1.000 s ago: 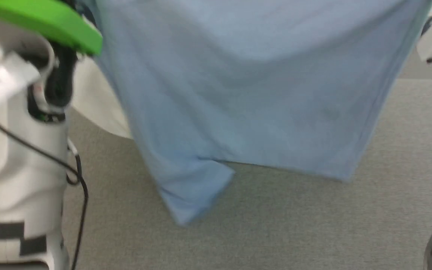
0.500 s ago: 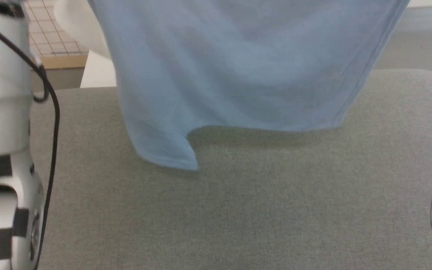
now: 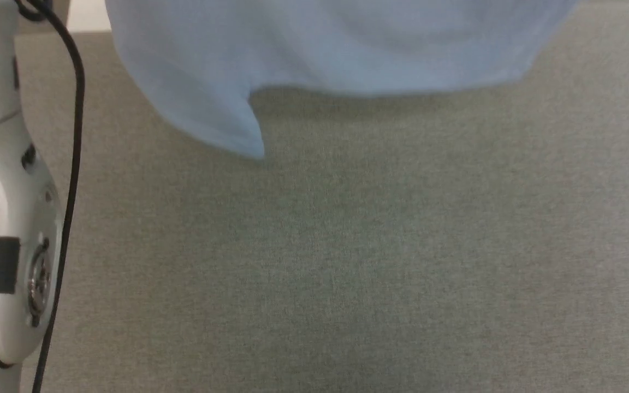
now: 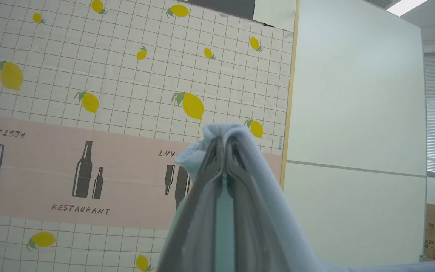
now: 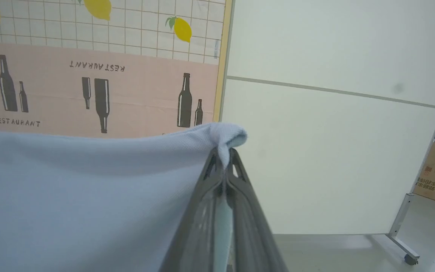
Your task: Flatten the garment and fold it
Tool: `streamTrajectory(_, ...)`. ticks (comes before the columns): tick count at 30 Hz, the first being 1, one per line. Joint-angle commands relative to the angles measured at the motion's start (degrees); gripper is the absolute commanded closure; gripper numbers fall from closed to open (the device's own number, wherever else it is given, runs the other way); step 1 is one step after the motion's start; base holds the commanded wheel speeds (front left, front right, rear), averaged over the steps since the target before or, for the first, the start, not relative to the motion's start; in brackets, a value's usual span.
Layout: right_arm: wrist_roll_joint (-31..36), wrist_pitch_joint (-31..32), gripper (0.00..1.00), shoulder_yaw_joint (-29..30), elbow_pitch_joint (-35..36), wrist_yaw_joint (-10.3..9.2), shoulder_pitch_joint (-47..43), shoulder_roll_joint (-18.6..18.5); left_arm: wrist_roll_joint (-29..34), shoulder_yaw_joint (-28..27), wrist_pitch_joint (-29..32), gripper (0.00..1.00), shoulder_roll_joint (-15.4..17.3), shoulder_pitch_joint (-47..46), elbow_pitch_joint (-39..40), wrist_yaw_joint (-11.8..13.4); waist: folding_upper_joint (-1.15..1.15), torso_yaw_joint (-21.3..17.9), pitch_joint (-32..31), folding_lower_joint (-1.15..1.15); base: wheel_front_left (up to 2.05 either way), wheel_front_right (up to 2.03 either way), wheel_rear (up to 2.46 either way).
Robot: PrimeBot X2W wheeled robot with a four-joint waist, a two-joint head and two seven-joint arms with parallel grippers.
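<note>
The garment (image 3: pixel 320 49), light blue, hangs below my grippers, stretched between them. My left gripper (image 4: pixel 223 145) is clamped on one top corner and my right gripper (image 5: pixel 223 158) on the other. Its long axis runs from gripper to gripper. The lower edge hangs near the grey counter (image 3: pixel 347 262); contact cannot be confirmed. The left gripper is higher than the right for lowering.

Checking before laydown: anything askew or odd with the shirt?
The garment hangs from the left gripper and right gripper, both pinched on fabric, but its lower edge is uneven: the left corner droops lower, toward the grey surface. No damage visible.
</note>
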State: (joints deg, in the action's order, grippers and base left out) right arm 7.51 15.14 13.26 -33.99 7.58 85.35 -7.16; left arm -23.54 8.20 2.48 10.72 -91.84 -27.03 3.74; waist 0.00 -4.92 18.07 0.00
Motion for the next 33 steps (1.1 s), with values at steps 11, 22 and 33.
streamTrajectory(11,5.70,-9.13,1.00,0.30,-6.34,-0.09,3.33,-3.98,-2.10,-0.39,-12.17,1.00,-1.26,-5.72,-9.35,-6.47,0.00,3.13,12.32,0.00,0.00,0.00,0.00)
streamTrajectory(22,1.68,-15.05,1.00,-5.42,-10.44,-0.09,-2.00,-6.25,-7.39,2.04,-14.26,1.00,-0.75,3.71,-7.60,-10.86,0.00,4.47,15.48,0.00,0.00,0.00,0.00)
streamTrajectory(33,-20.03,-12.81,1.00,-14.59,3.94,-0.09,-20.72,-13.69,-14.77,3.12,-7.06,1.00,4.56,28.58,14.93,-10.74,0.00,5.47,12.05,0.00,0.00,0.00,0.00)
